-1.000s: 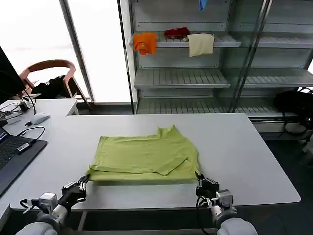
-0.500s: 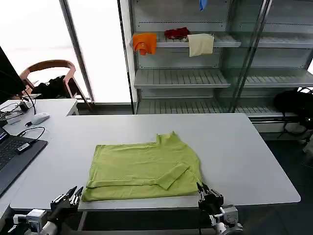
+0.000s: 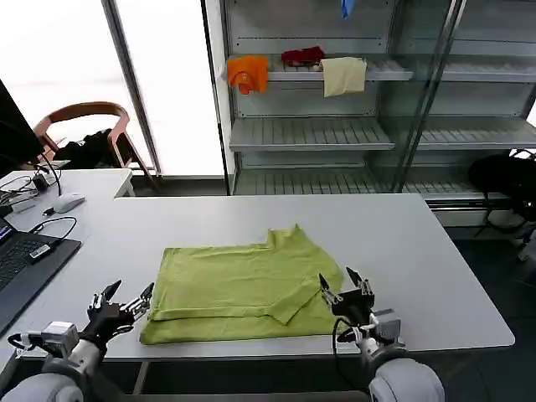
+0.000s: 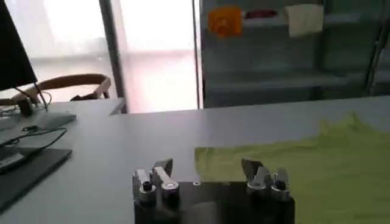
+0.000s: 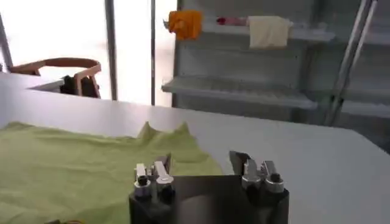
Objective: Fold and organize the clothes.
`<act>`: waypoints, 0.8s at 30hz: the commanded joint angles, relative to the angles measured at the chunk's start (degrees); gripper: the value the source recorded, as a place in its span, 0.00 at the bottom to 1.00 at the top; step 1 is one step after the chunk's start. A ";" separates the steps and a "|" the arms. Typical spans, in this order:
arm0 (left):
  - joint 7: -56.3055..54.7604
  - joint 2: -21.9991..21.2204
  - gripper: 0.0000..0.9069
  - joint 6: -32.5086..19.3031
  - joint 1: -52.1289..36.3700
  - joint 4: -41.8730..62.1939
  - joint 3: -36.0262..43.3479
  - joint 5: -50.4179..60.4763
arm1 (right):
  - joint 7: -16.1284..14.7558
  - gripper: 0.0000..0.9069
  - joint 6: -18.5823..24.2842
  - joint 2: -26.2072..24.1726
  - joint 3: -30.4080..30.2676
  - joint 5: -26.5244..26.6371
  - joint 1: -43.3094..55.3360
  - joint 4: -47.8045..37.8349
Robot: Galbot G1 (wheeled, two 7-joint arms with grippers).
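White table (image 3: 419,251), folded lime T-shirt (image 3: 243,285) lying flat near its front edge

Head view: high above the near edge of the table (image 3: 419,251), facing forward and down, taking in the whole top and the shelves (image 3: 310,134) beyond. Left wrist view: low over the table (image 4: 122,140), just behind the left gripper (image 4: 210,179), facing the shelves (image 4: 268,79). Right wrist view: equally low and close behind the right gripper (image 5: 207,176). Shared by all three: shirt (image 3: 243,289), table, shelves.
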 commanded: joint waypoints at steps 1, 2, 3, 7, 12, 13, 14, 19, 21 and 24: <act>-0.95 5.30 1.00 0.04 -18.26 14.16 7.73 -5.61 | -0.28 1.00 0.01 0.08 -3.29 2.25 17.10 -14.80; -1.03 5.67 1.00 0.05 -20.18 17.25 8.77 -5.92 | -0.30 1.00 0.01 0.30 -3.59 2.43 18.05 -16.36; -1.18 6.09 1.00 0.06 -22.60 20.20 10.22 -6.07 | -0.42 1.00 0.02 1.13 -4.14 2.57 20.29 -20.49; -0.64 7.07 1.00 0.05 -27.36 26.93 12.82 -5.61 | -0.66 1.00 0.05 2.91 -4.08 2.64 22.71 -26.59; 0.35 7.35 1.00 0.06 -31.53 33.79 15.09 -2.70 | -0.12 1.00 0.13 4.17 -3.84 5.23 25.72 -32.43; 0.51 7.29 1.00 0.06 -31.92 34.35 15.53 -1.73 | 0.12 1.00 0.14 4.30 -3.81 6.46 26.15 -33.25; 0.54 7.23 1.00 0.07 -32.13 34.89 15.72 -1.36 | 0.12 1.00 0.13 4.40 -3.83 6.52 26.25 -33.25; 1.57 6.36 1.00 0.04 -32.81 37.37 16.68 1.53 | 0.07 1.00 0.13 5.94 -4.44 5.80 28.49 -37.10; 1.78 6.14 1.00 0.03 -32.78 37.78 16.67 2.04 | 0.03 1.00 0.13 7.02 -4.48 5.42 29.68 -38.50; 1.90 6.01 1.00 -0.01 -32.74 38.07 16.63 2.40 | 0.23 1.00 0.15 8.58 -4.72 4.92 31.59 -40.93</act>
